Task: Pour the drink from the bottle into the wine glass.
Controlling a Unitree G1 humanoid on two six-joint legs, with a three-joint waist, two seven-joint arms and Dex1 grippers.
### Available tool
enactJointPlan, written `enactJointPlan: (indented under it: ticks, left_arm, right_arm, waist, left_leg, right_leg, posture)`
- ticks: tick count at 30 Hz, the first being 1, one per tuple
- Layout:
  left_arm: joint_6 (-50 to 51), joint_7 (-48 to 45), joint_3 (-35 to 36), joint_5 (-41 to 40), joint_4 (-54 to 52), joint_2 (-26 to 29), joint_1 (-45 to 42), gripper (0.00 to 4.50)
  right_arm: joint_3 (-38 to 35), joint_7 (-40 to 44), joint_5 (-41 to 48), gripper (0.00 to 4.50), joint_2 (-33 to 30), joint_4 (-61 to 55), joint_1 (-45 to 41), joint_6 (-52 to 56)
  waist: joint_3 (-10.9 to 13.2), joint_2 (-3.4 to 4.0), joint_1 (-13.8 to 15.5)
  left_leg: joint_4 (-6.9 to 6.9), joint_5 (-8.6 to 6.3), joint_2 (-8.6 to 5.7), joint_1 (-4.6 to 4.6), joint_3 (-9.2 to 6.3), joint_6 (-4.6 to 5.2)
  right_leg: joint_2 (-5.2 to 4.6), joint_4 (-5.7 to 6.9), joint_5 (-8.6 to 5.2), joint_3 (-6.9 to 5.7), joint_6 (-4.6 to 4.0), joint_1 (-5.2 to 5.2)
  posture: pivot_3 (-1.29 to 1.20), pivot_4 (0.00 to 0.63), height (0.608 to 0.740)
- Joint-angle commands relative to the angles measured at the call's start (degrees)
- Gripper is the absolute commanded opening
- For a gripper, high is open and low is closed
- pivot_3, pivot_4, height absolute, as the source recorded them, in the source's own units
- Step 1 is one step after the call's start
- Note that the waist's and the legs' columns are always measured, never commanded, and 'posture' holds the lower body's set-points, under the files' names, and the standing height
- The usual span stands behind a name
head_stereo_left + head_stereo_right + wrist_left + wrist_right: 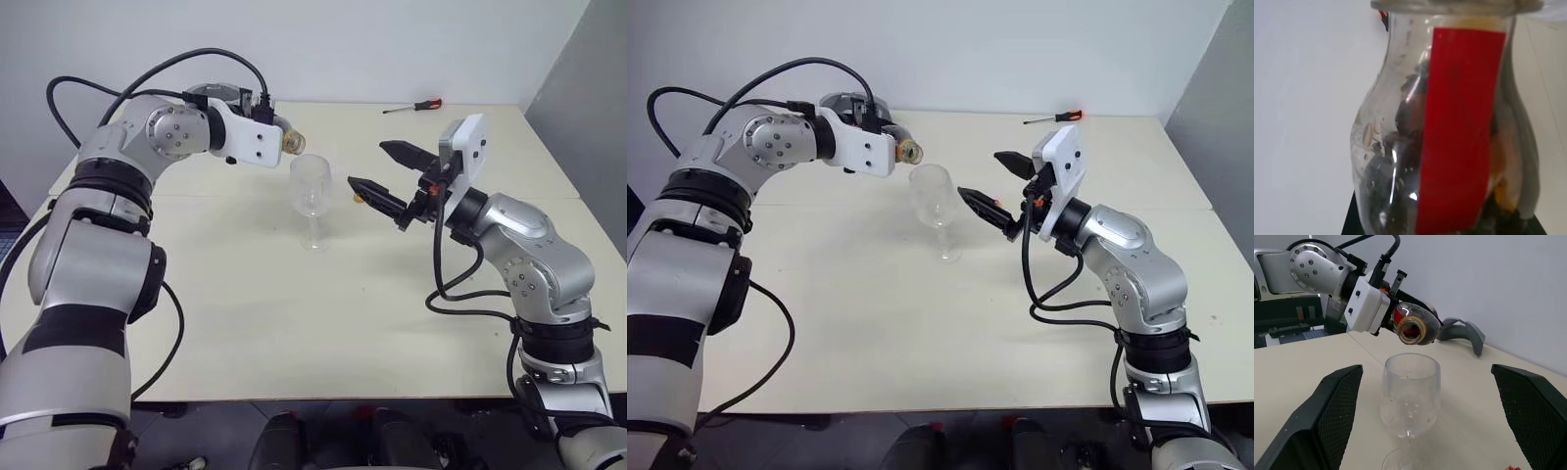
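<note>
above the middle of the pale tabletop (245, 323), the left hand (1393, 313) is pinched shut on the bottle (1415, 327) and holds it tipped over, its long axis lying close to level with the open mouth aimed toward the robot's right. that mouth sits just above and a touch behind the rim of the wine glass (312, 201), which stands upright on its foot and looks empty, only speckled inside. some dark drink (1410, 333) shows in the bottle's neck, but no stream can be seen leaving it. the right hand (382, 178) waits just beside the glass on the other side, fingers spread wide, holding nothing, not touching the bowl. the pour seems to hinge on the mouth coming squarely over the bowl and dipping lower. a screwdriver (413, 106) lies well apart at the far edge.
</note>
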Motion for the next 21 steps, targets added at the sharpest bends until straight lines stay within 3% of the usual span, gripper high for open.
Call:
enactJointPlan:
  ticks: [1, 21]
  left_arm:
    - [-0.61, 1.80, 0.02, 0.24, -0.65, 1.37, -3.32, 1.11]
    - [-0.57, 3.14, -1.22, 1.94, -0.19, 2.34, -4.74, 1.11]
  right_arm:
    - [-0.85, 0.21, -0.01, 4.50, 0.03, -1.18, -1.40, -1.47]
    - [-0.14, -0.06, -0.36, 4.50, 0.48, -2.01, -0.69, -1.81]
  waist:
    - [0.00, 0.00, 0.00]
    - [0.00, 0.00, -0.04]
  left_leg:
    - [0.00, 0.00, 0.00, 0.00, 0.00, 0.00]
    - [0.00, 0.00, 0.00, 0.00, 0.02, 0.00]
  right_leg:
    - [0.00, 0.00, 0.00, 0.00, 0.00, 0.00]
    - [0.00, 0.02, 0.00, 0.00, 0.00, -0.01]
  posture:
    - [0.00, 0.150, 0.740]
    - [0.00, 0.150, 0.740]
